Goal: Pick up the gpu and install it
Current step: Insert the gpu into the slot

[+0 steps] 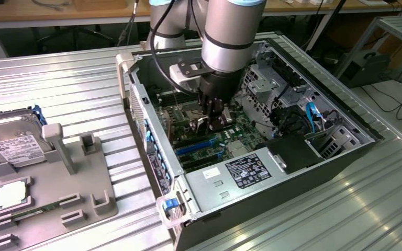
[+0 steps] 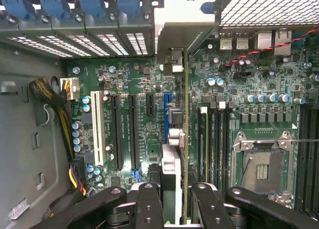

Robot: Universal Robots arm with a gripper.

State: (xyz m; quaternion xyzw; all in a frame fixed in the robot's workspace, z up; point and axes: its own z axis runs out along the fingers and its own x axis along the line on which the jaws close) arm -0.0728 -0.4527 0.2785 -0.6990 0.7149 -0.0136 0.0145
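My gripper [image 1: 215, 116] is down inside the open computer case [image 1: 341, 112], over the motherboard [image 2: 139, 79]. It is shut on the gpu [image 2: 185, 139], a thin dark card seen edge-on between the two black fingers [image 2: 149, 204]. The card's silvery end bracket [image 2: 182, 32] reaches to the rear slot openings of the case. The card stands upright just beside a short blue slot [image 2: 168, 98], between the black expansion slots and the memory slots; I cannot tell whether it is seated. In the exterior view the gpu [image 1: 202, 124] shows as a small sliver under the wrist.
A silver hard drive [image 1: 16, 146] leans on a grey fixture tray [image 1: 54, 193] at the exterior view's left. The power supply [image 1: 239, 175], drive cage [image 1: 285, 83] and blue cables [image 1: 309, 112] crowd the case. The CPU socket [image 2: 261, 169] and a yellow-black cable bundle [image 2: 55, 104] flank the card.
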